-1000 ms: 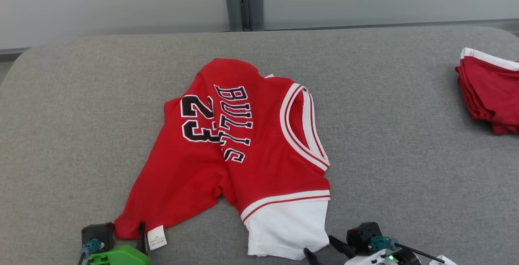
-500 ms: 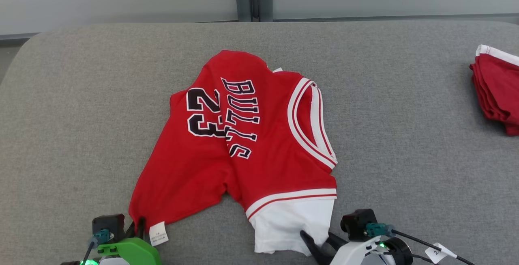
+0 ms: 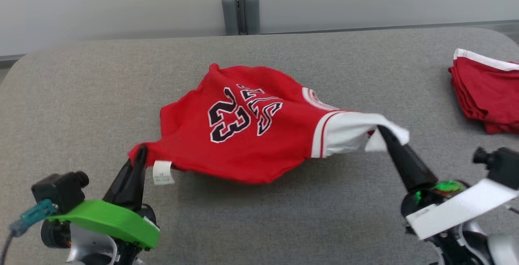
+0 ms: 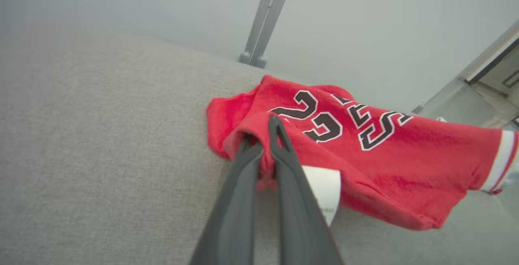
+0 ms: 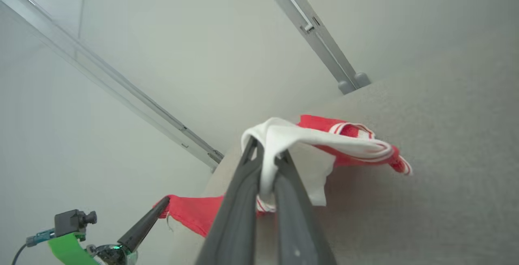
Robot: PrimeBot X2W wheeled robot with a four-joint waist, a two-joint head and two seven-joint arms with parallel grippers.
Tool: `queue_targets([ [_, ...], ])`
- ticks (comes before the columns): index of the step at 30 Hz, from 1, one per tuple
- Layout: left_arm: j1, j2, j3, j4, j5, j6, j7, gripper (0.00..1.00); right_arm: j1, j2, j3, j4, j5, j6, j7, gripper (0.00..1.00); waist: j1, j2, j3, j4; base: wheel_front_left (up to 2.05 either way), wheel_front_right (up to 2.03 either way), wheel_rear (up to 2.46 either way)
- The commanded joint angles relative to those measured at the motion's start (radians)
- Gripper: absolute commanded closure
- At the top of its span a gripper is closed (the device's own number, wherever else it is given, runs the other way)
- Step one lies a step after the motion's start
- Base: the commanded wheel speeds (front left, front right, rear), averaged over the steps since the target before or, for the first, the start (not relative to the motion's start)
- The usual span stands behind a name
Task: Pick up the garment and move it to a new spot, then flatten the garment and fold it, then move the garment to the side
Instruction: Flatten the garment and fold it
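Garment [image 3: 259, 143], now taut and partly aloft

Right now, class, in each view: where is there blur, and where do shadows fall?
Head view: soft shadow on the table under the lifted jersey; right gripper base smeared. Left wrist view: far table hazy. Right wrist view: shadow beneath white hem.
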Motion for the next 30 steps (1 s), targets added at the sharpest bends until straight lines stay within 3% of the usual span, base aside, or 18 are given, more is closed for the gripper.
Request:
queue_targets([
  [1,-0.004,-0.004,-0.008,-0.106,-0.041,0.002,0.045,1.00,-0.018,-0.003,-0.043,-0.079,0.037,0.001,0.021,1.00,0.0000,0.0000,-0.005,-0.021,0.00,0.00,0.00],
  [7,-0.148,0.024,-0.011,-0.469,-0.156,0.045,0.241,1.00,-0.178,-0.001,-0.219,-0.334,0.123,0.001,0.156,1.00,0.0000,0.0000,0.041,-0.059,0.00,0.00,0.00],
  [12,-0.392,0.064,-0.003,-0.507,-0.193,0.096,0.381,1.00,-0.410,-0.017,-0.337,-0.369,0.097,0.001,0.292,1.00,0.0000,0.0000,0.131,-0.074,0.00,0.00,0.00],
  [16,-0.634,0.089,-0.003,-0.371,-0.179,0.129,0.450,1.00,-0.644,-0.007,-0.389,-0.250,0.036,0.001,0.387,1.00,0.0000,0.0000,0.238,-0.074,0.00,0.00,0.00],
  [20,-0.869,0.113,-0.011,-0.141,-0.112,0.120,0.426,1.00,-0.891,0.013,-0.397,-0.062,-0.083,0.001,0.414,1.00,0.0000,0.0000,0.347,-0.066,0.00,0.00,0.00],
  [24,-1.086,0.129,-0.001,0.125,-0.029,0.110,0.302,1.00,-1.135,0.024,-0.363,0.163,-0.219,0.001,0.337,1.00,0.0000,0.0000,0.403,-0.068,0.00,0.00,0.00],
  [30,-1.286,0.116,0.021,0.503,0.058,0.084,-0.025,1.00,-1.366,0.031,-0.332,0.511,-0.327,0.000,0.089,1.00,0.0000,0.0000,0.374,-0.069,0.00,0.00,0.00],
])
